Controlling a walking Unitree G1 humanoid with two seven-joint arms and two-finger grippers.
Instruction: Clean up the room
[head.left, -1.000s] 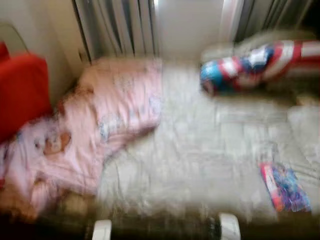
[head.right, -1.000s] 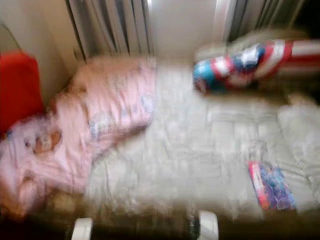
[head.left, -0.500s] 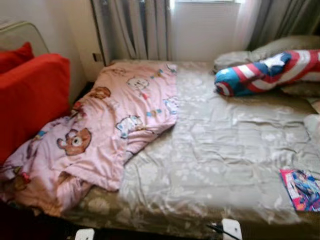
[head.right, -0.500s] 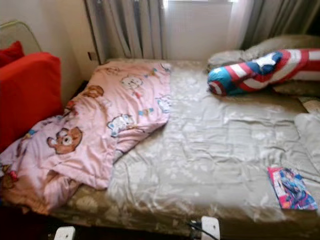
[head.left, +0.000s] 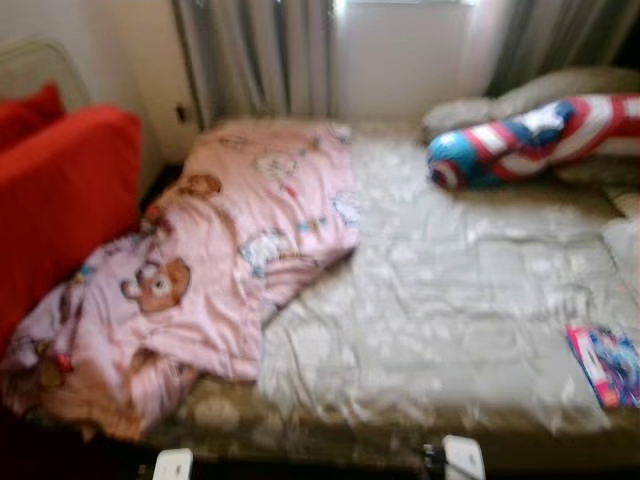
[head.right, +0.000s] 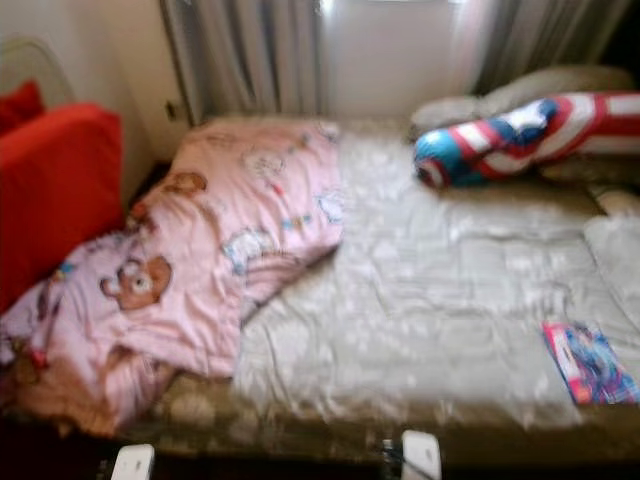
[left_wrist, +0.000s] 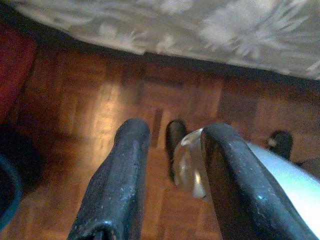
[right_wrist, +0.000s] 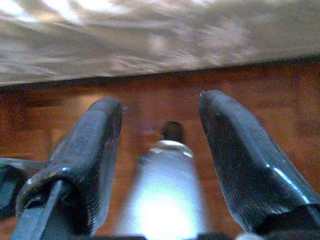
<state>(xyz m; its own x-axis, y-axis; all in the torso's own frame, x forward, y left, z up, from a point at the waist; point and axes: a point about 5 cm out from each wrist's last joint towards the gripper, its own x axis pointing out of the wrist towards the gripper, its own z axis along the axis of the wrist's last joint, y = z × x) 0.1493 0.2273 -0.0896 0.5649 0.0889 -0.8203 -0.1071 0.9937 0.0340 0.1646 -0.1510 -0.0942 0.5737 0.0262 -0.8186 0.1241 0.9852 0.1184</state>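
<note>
A: What's nearest?

B: Both arms hang low at the foot of the bed (head.left: 420, 440). The left hand (left_wrist: 167, 175) points down at the wood floor (left_wrist: 100, 100), fingers parted, nothing between them. The right hand (right_wrist: 160, 150) is the same: spread open, empty, over the floor beside the bed's edge.

A: So which step is this?

B: My guess is the approach. The robot faces the bed with nothing gripped, so it seems to be sizing up what to tidy first. The frames are a bit blurred.

A: Where is the thing to tidy?

B: Closest, at about 4 o'clock on the bed, lies one book (head.left: 606, 364), flat on the sheet (head.left: 450, 300) near the right edge. At about 9 o'clock one pink blanket (head.left: 210, 270) is bunched up, its lower end spilling over the near left corner. Beside it at 9 to 10 o'clock stands a red cushion (head.left: 60, 200); a second red one seems to sit behind it.

A: And farther back?

B: At 2 o'clock one striped bolster (head.left: 530, 140) in red, white and blue rests against two pale pillows (head.left: 540, 88). Curtains (head.left: 250, 55) hang at 12 o'clock.

A: Next move?

B: Probably to step closer and raise a hand. The book calls for a thin edge grip; the blanket needs both hands to spread or fold.
</note>
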